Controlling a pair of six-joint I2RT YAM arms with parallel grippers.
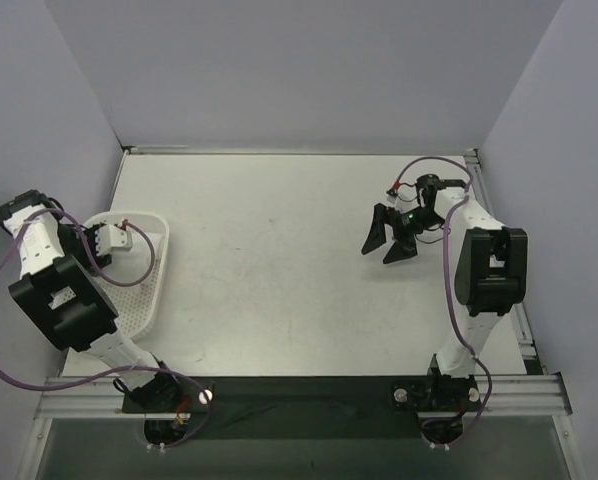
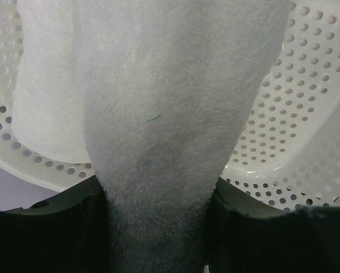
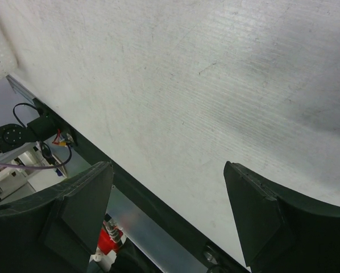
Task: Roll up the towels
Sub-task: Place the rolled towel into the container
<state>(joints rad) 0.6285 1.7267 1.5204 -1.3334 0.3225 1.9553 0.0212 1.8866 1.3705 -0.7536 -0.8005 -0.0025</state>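
Top external: fixed high behind both arm bases (image 1: pixel 151 398), looking down on the whole flat white table (image 1: pixel 279 270), far off. Left wrist: looks out past the left gripper (image 2: pixel 157 193), very close on a white terry-cloth towel (image 2: pixel 158 114) with a white perforated plastic basket (image 2: pixel 298 114) behind. Right wrist: looks past the right gripper (image 3: pixel 167 170), slanting down at tabletop toward the near silver metal rail (image 3: pixel 144 230), fairly near. Basket shows in all three.

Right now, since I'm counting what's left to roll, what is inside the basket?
A white towel, pinched by the left gripper, covers part of the basket's inside. More terry cloth lies behind it; whether that is a second towel is unclear. The floor beneath is partly hidden.
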